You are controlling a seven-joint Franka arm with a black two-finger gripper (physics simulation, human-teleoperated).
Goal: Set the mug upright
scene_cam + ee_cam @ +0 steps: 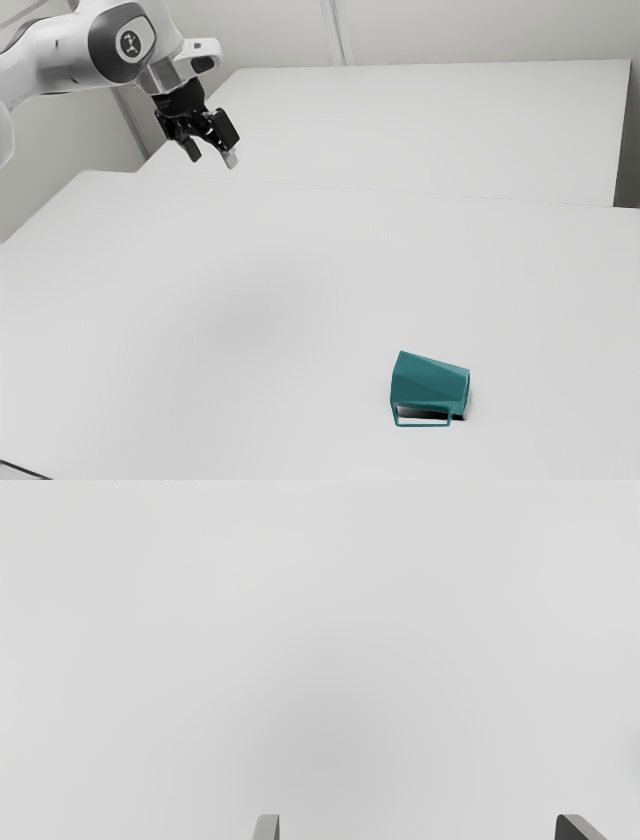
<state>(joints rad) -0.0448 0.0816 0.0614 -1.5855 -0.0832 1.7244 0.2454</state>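
Note:
A teal faceted mug (430, 382) lies on its side on the white table, its handle toward the near edge of the exterior view. High above the table, toward the exterior view's upper left, hangs my gripper (213, 157), well apart from the mug. In the wrist view my gripper (417, 825) has its two fingertips wide apart, with only bare surface visible between them.
The white tabletop (250, 290) stretches beneath the arm and around the mug. Behind it stands another white surface (420, 130), with pale walls beyond. A thin dark line crosses the exterior view's lower left corner.

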